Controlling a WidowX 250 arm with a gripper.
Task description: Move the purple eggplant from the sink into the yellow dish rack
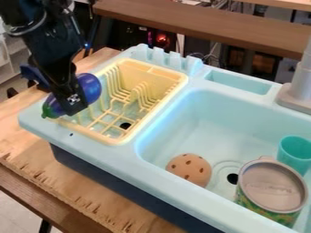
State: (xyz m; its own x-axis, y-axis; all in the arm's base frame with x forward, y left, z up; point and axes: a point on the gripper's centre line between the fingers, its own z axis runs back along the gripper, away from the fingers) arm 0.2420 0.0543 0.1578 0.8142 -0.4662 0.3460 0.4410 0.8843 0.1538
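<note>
While jaws of black gripper (72,104) pinch toy eggplant (90,86) over left edge of yellow rack (152,69): steady squeeze advisable (rounded body may roll), clearance above rim.

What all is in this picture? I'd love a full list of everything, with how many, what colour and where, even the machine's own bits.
Toy eggplant: one, purple-blue with green tip, in the gripper at the dish rack's left side
Dish rack: one, yellow, in the toy sink's left part
Toy sink: one, pale blue with dark base, on the table
Spotted round object: one, tan with brown spots, in the basin
Lidded tin: one, grey lid, green patterned side, in the basin
Cup: one, teal, behind the tin
Faucet: one, grey, right edge
Table: one, light wood, under the sink
Plank: one, brown wood, across the top
Robot arm: one, black, upper left
Gripper: one, black, arm's lower end
</note>
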